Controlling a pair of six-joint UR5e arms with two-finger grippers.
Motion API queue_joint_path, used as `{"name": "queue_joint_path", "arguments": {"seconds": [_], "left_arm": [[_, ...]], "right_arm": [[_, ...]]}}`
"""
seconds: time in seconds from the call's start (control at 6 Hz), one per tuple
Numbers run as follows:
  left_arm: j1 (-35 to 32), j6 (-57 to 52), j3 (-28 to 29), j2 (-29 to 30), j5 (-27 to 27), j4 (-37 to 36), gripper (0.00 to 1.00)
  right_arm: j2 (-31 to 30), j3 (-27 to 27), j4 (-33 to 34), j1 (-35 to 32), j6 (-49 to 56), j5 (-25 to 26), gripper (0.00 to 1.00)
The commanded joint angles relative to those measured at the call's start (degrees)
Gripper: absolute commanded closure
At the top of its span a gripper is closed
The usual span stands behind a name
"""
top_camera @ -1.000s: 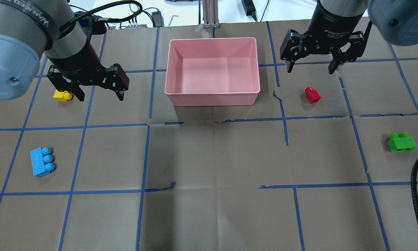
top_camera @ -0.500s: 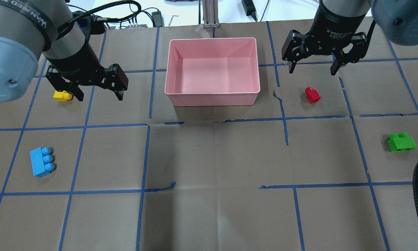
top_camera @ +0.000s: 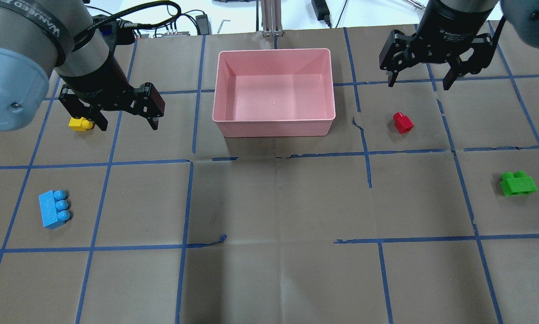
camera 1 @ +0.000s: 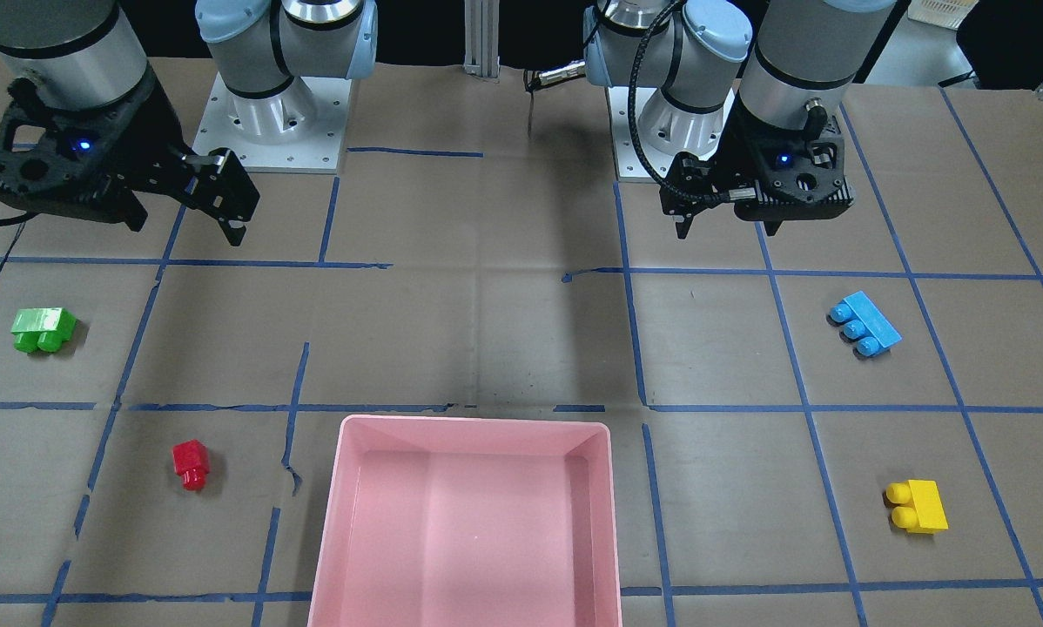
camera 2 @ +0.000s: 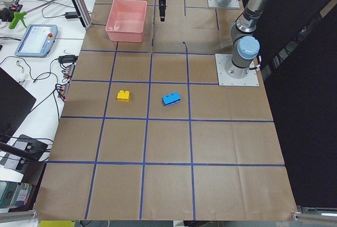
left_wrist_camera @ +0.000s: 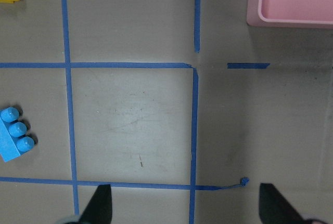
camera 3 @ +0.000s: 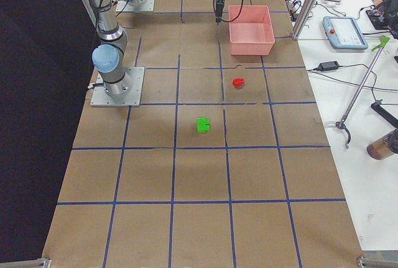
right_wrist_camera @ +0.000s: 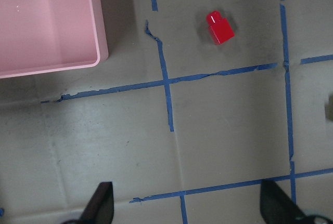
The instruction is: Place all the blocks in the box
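Zero of four in box [top_camera: 274, 128], we judge. Both jaws wide open, empty. Nearer left jaws: yellow block [top_camera: 77, 123], blue block [top_camera: 51, 211]; nearer right jaws: red block [top_camera: 403, 123], green block [top_camera: 517, 183].

Blue tape [top_camera: 116, 247] grids the brown-papered table [top_camera: 278, 198] beside a white bench [camera 2: 45, 74].

Tubes silver-grey on left arm [camera 1: 791, 52] and right arm [camera 1: 60, 43]; pale blue joint caps [camera 1: 225, 19]. Light metal base plates [camera 1: 217, 148], screw-dotted. Black two-fingered left gripper [top_camera: 128, 123] and right gripper [top_camera: 419, 84], angular linkages. White lettering [top_camera: 454, 31] on left wrist collar. Small blue LED [camera 1: 84, 144] per wrist. Black cable [camera 1: 639, 78] on left arm.
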State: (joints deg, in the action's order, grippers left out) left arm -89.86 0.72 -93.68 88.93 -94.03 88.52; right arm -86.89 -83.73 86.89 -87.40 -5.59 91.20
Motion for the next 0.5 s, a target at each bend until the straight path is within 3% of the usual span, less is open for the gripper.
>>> {"name": "queue_joint_path", "arguments": {"seconds": [0.0,0.33], "left_arm": [[3.6,-5.3,0.0,-0.2,-0.8,0.2,0.01],[16.0,-11.4,0.0,-2.3,-0.8,0.8,0.01]], "right_arm": [[0.2,0.1,0.1,7.4,8.6,-0.1,0.0],[0.7,-0.6,1.0,18.4,14.6,0.9,0.0]]}}
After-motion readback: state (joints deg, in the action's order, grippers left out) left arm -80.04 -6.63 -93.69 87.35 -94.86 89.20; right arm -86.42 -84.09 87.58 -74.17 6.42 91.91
